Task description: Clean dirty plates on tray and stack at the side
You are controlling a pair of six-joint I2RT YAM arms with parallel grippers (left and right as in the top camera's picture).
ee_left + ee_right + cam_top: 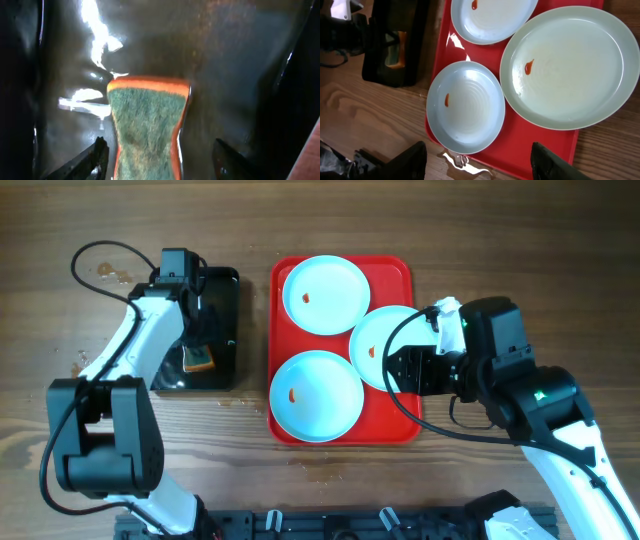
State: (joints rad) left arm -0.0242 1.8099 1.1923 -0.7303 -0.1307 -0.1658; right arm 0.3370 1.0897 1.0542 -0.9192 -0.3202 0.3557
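Three pale blue-white plates lie on the red tray [400, 425]: a far one [325, 293], a near one [317, 395] and a right one [385, 330], each with a small red smear. My right gripper [397, 370] hovers open and empty over the right plate's near edge. In the right wrist view its fingers [480, 162] straddle the tray's edge [520, 145] below the near plate [465, 107], with the right plate [570, 65] and far plate [492, 17] beyond. My left gripper [196, 340] is open over a green-and-orange sponge [198, 360], its fingers [160, 162] on either side of the sponge [147, 120].
The sponge lies in a wet black tray [225, 290] left of the red tray, also seen in the right wrist view [395, 45]. A small puddle [465, 162] lies on the wood by the red tray's edge. Bare wooden table surrounds both trays.
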